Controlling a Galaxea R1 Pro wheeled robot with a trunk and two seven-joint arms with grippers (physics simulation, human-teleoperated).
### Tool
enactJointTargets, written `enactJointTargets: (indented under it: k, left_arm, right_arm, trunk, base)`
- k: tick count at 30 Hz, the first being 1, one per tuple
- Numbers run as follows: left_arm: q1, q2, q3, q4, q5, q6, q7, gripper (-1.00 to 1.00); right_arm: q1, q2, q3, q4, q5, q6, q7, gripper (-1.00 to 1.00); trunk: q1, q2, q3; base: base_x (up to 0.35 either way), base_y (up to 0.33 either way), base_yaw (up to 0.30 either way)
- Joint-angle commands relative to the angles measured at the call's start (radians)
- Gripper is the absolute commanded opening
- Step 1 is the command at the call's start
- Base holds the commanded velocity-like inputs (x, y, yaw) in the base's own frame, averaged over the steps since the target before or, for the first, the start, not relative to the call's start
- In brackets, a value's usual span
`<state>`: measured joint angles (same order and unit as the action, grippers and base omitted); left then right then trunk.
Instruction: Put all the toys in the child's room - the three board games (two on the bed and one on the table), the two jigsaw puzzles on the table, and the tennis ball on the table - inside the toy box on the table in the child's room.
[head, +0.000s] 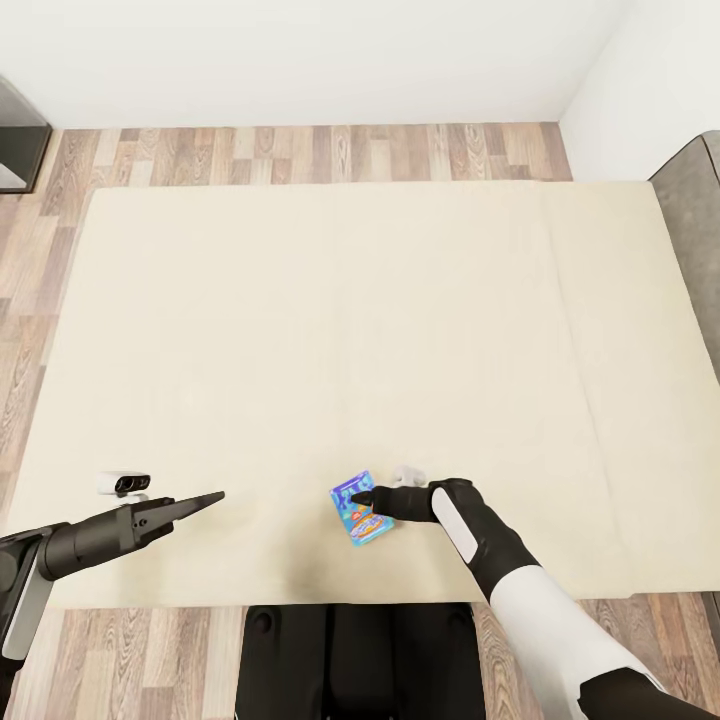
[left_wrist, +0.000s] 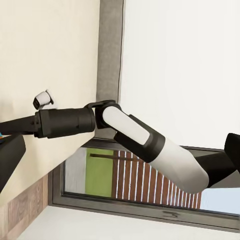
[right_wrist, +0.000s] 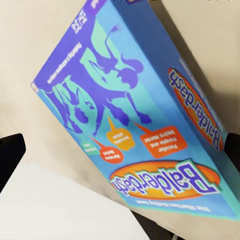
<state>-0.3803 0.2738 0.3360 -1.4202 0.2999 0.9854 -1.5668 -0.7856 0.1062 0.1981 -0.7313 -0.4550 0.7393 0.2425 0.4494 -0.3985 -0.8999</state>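
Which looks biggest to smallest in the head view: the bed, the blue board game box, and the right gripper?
1. The bed, by far the largest.
2 and 3. The blue board game box and the right gripper look about the same size; the gripper sits nearer the camera, so I won't rank them.

Both arms end in matte black, tapered grippers: left gripper (head: 205, 499), right gripper (head: 362, 497). The right arm (head: 540, 610) has a white cylindrical forearm shell, black joint housings and a white oval inlay on the wrist. A small white camera module (head: 125, 483) with dark lenses sits beside the left wrist. The base (head: 350, 660) is black.
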Motion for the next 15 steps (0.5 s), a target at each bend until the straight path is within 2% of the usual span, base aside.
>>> enactJointTargets:
  k: [1, 12, 15]
  left_arm:
    - [0.000, 0.000, 0.000, 0.000, -0.001, 0.010, -0.004, 1.00]
    - [0.000, -0.001, 0.000, 0.000, -0.001, 0.010, -0.004, 1.00]
    - [0.000, -0.001, -0.001, 0.000, -0.001, 0.010, -0.004, 1.00]
  right_arm:
    - [0.000, 0.000, 0.000, -0.001, 0.004, 0.003, 0.004, 1.00]
    - [0.000, -0.001, 0.000, 0.005, 0.003, -0.007, 0.012, 1.00]
    - [0.000, -0.002, 0.000, 0.006, 0.003, -0.009, 0.043, 1.00]
  trunk:
    - [0.001, -0.002, -0.001]
    - [0.001, -0.002, -0.001]
    - [0.001, -0.002, -0.001]
  base:
    - [0.000, 0.000, 0.000]
    - [0.000, 0.000, 0.000]
    - [0.000, 0.000, 0.000]
